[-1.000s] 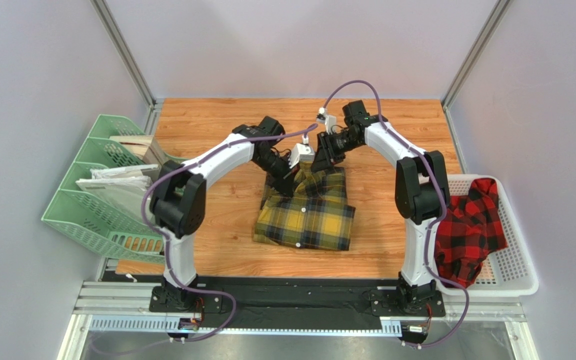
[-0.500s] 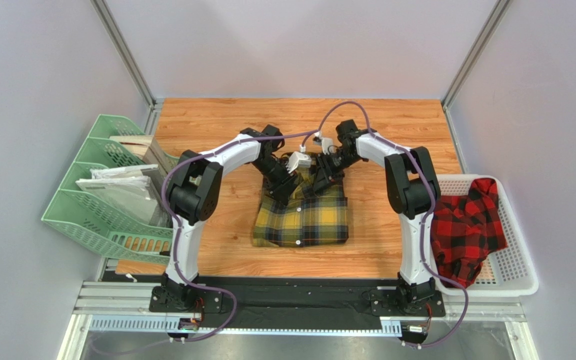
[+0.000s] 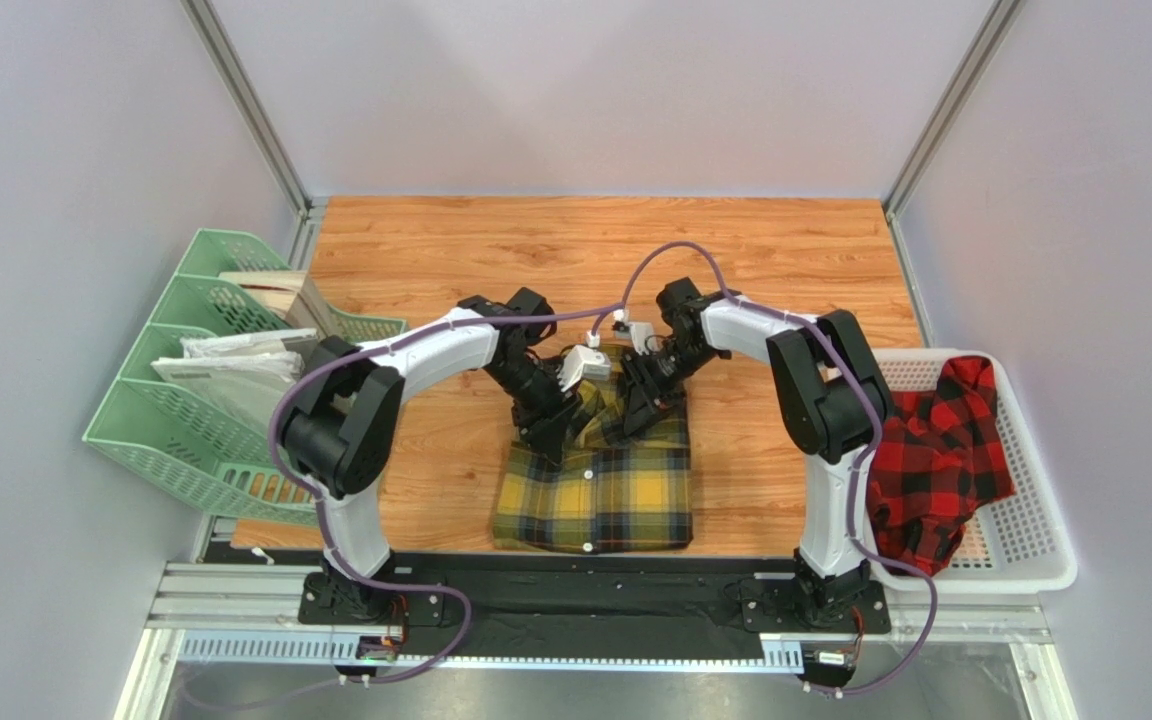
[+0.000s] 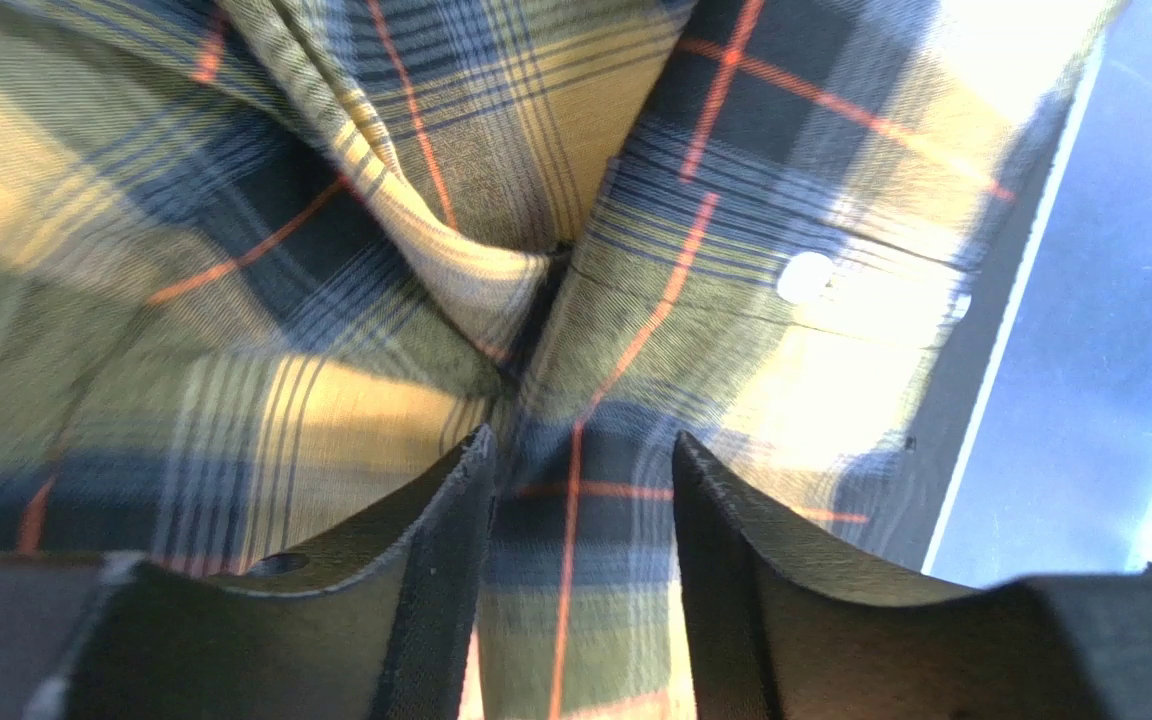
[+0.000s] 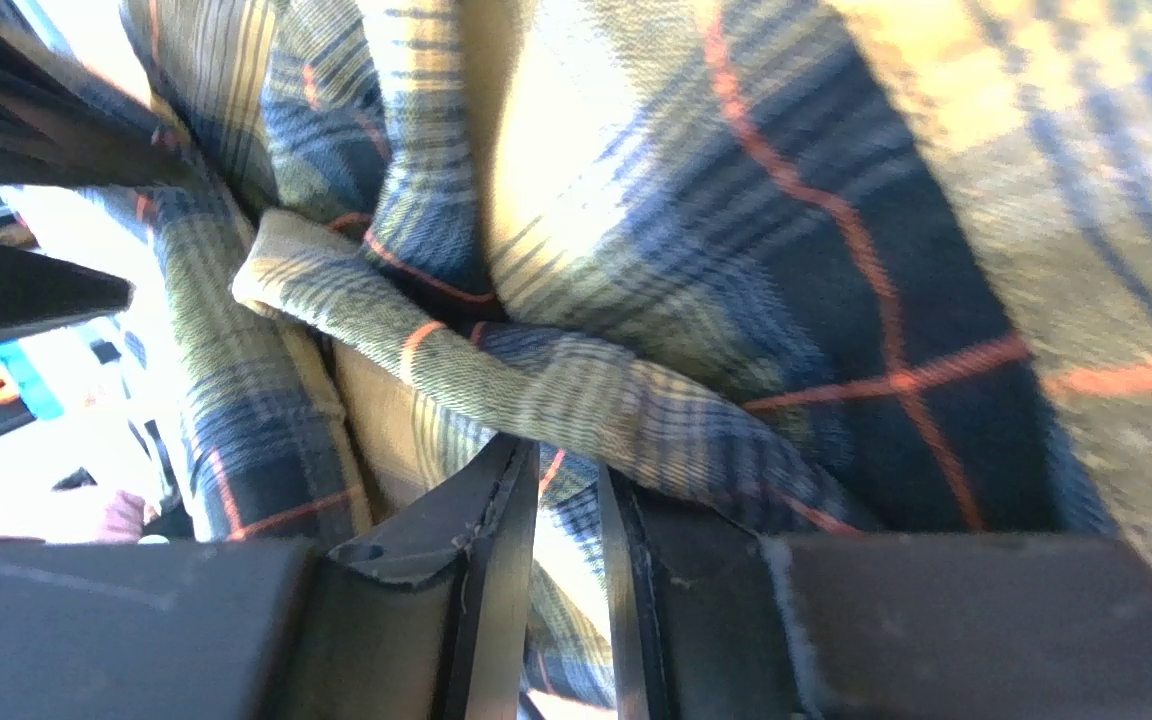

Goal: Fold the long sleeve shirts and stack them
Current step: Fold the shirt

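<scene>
The yellow-and-black checked shirt (image 3: 597, 488) lies folded in a rough rectangle on the wooden table, near the front edge between the two arms. Both grippers are at its bunched far half. My left gripper (image 3: 564, 420) stands open over the cloth (image 4: 312, 300), its fingers apart with the fabric lying in folds below them. My right gripper (image 3: 630, 408) is shut to a narrow gap on a fold of the same shirt (image 5: 838, 225) that runs across its fingertips (image 5: 515, 465). The red-and-black checked shirt (image 3: 935, 458) lies crumpled in the white basket at the right.
The white perforated basket (image 3: 1040, 540) sits off the table's right edge. Green stacked paper trays (image 3: 192, 390) holding papers stand at the left. Grey walls enclose the table, and the arm bases sit on a black rail at the front.
Both arms have pulled back toward the front edge, dragging the yellow shirt with them. The left gripper, shut a second ago, has opened and let go of the cloth.
</scene>
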Robot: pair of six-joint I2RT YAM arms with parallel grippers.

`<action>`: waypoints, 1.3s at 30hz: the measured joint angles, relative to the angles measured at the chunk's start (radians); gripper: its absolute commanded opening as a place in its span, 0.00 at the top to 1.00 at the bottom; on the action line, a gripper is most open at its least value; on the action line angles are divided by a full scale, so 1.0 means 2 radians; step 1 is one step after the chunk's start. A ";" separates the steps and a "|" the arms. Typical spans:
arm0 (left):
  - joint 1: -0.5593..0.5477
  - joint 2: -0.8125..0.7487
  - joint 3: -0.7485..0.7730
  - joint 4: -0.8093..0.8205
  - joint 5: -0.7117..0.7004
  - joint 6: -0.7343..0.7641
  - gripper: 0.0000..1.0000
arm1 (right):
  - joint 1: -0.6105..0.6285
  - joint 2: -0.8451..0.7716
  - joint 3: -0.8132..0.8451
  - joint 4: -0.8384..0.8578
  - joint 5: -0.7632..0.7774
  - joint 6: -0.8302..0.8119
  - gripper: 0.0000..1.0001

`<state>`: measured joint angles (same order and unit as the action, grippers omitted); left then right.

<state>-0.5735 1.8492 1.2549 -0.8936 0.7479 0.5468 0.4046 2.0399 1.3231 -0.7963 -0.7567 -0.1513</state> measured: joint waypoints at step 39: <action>-0.044 0.011 0.045 -0.061 -0.009 0.121 1.00 | -0.003 0.078 0.156 0.005 -0.010 0.001 0.69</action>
<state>-0.6613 1.8717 1.3457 -1.0157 0.7296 0.7898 0.3981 2.1960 1.6348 -0.7868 -0.7761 -0.1493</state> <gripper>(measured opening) 0.009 0.314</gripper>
